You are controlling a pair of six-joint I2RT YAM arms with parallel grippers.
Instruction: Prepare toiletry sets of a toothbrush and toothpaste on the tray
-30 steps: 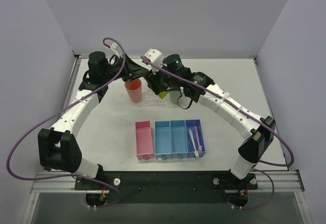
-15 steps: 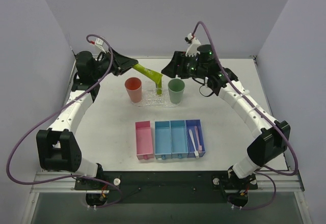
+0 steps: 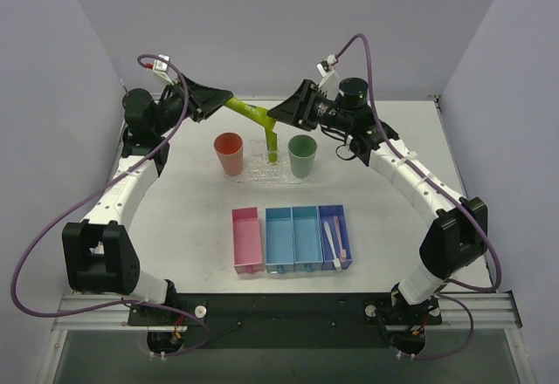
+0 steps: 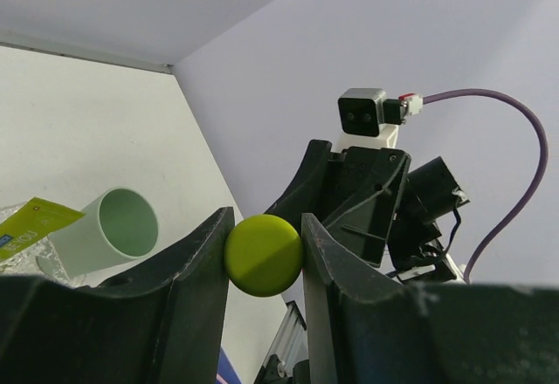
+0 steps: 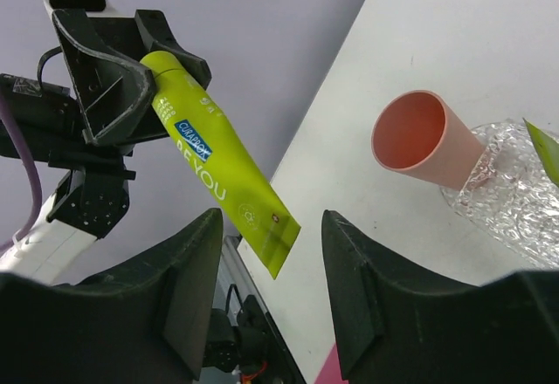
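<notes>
My left gripper is shut on the cap end of a yellow-green toothpaste tube and holds it in the air above the back of the table. In the left wrist view the round cap is clamped between the fingers of that gripper. My right gripper is open, and the tube's flat end sits at its open jaws, untouched. A second tube rests on the clear tray. Two toothbrushes lie in the dark blue bin.
A salmon cup stands at the tray's left and a green cup at its right. A pink bin, a light blue double bin and the dark blue bin sit in a row at the front.
Both arms rose from high over the tray. The left gripper carried a tube up and to the left. The right gripper swung back, then closed in on the tube's flat end.
</notes>
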